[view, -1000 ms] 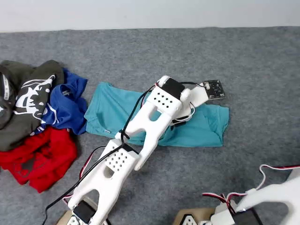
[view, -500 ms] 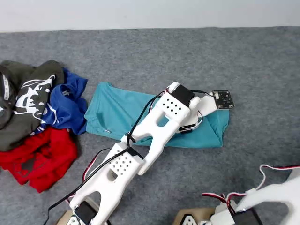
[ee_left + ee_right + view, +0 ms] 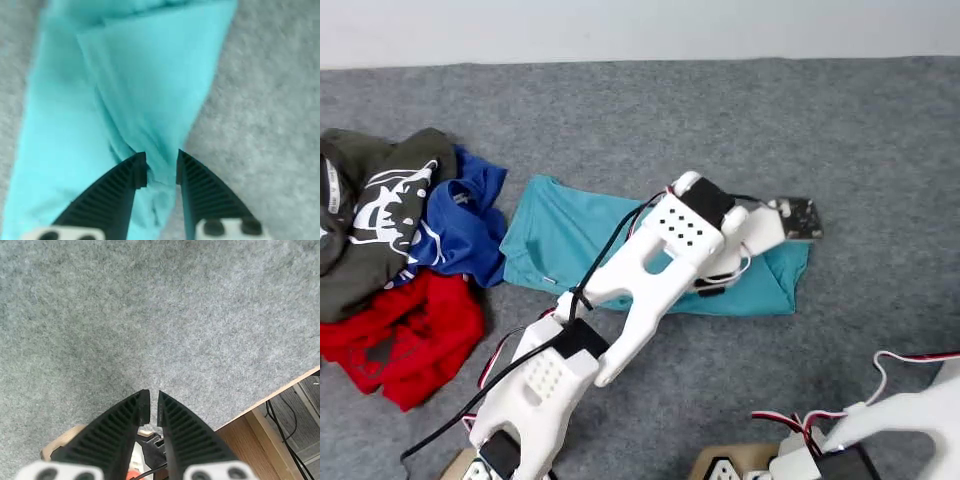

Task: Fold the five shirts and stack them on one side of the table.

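We note the teal shirt (image 3: 560, 240) laid out in a long strip on the middle of the bench (image 3: 840, 130). The left end effector (image 3: 161, 167) is part open over its cloth at the end farthest from the heap. The right end effector (image 3: 150, 407) hangs over the bench's near edge, fingers almost together, holding nothing. The olive shirt (image 3: 380, 200), blue shirt (image 3: 465, 225) and red shirt (image 3: 410, 330) are heaped at the far left side.

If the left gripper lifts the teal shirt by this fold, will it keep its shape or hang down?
Probably it hangs limp: the teal shirt creases under the left gripper. It looks thin and light, so one pinch should carry it. The fuzzy table may drag it.
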